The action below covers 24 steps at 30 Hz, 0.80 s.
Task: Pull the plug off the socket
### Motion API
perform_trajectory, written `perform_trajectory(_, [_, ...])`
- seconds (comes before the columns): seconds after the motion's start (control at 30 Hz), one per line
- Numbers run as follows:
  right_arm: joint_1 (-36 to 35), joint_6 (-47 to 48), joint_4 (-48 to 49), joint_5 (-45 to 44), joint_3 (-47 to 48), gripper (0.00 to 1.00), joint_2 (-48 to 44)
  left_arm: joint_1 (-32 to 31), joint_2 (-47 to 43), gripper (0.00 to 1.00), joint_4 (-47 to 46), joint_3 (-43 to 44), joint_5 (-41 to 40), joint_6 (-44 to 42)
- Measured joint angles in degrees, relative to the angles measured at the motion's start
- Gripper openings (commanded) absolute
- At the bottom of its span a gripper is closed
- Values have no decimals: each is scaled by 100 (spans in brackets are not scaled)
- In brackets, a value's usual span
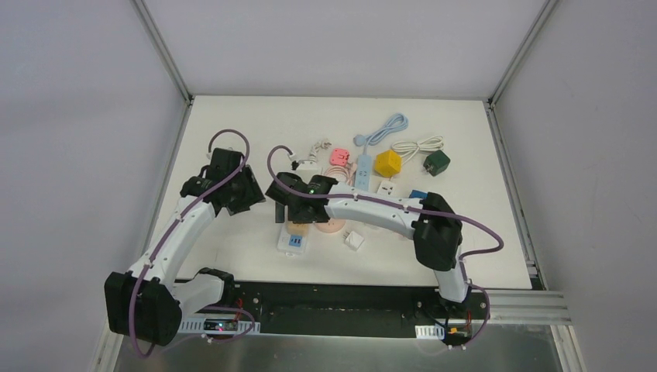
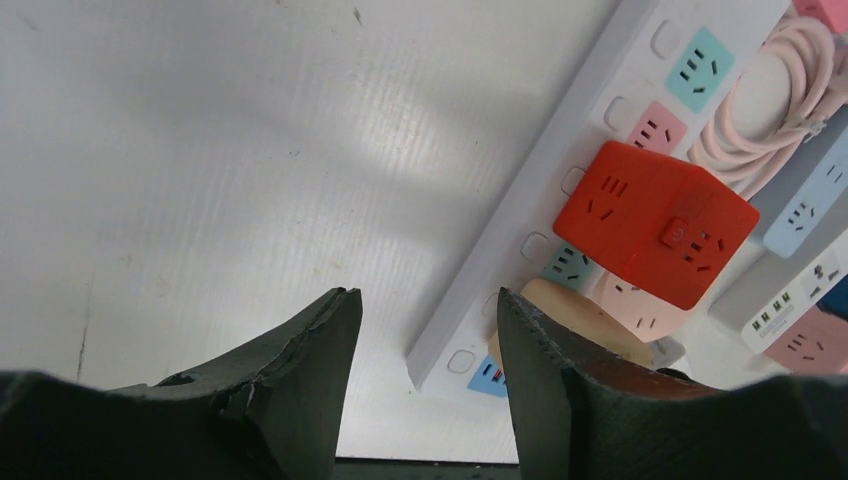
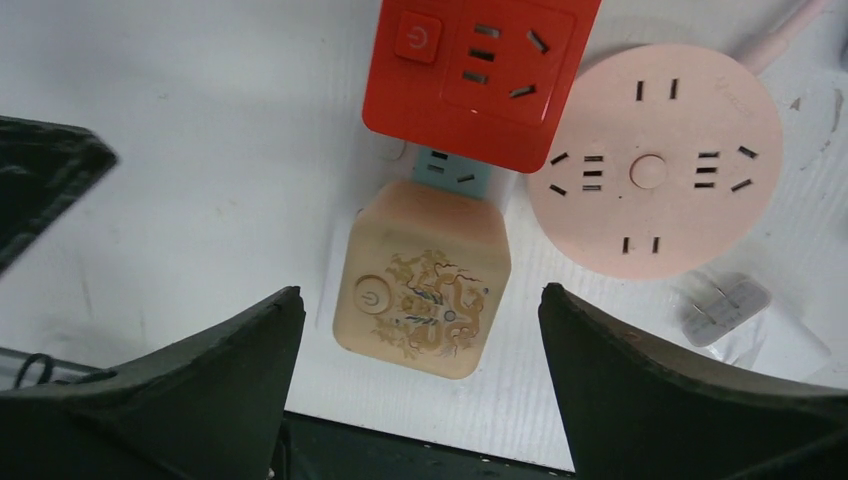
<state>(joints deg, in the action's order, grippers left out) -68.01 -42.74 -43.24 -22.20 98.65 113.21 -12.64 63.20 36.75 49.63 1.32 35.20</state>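
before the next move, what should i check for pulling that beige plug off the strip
1. Right end effector open: ok.
2. Beige cube centred between its jaws: ok.
3. Red cube outside those jaws: ok.
4. Left end effector gripping the strip to brace it: not ok, open, holding nothing.
5. Right jaws low enough around the beige cube: cannot tell.

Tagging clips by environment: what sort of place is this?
Probably a lab robot test cell, not a home: a white table enclosed by plain panels on aluminium posts, with assorted power strips and cube adapters laid out.
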Motion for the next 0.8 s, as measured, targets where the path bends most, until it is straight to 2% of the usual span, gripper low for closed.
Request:
perform_trajectory(0.17, [-44, 133, -313, -37, 155, 86, 284, 186, -201, 55, -13, -118, -188, 210])
perform_trajectory(0.27, [-44, 162, -345, -31, 214, 72, 385, 293, -85, 55, -46, -177, -129, 278])
perform_trajectory(0.33, [-44, 205, -328, 4, 245, 64, 398, 337, 20, 55, -101, -229, 79, 304])
perform_trajectory(0.47, [-44, 319, -304, 76, 267, 55, 400, 339, 227, 53, -286, -369, 682, 321])
perform_trajectory(0.7, [11, 640, -203, 229, 280, 49, 422, 339, 549, 51, -629, -656, 1646, 339])
perform_trajectory(0.8, [42, 997, 210, 299, 111, 47, 378, 339, 627, 47, -815, -861, 1980, 455])
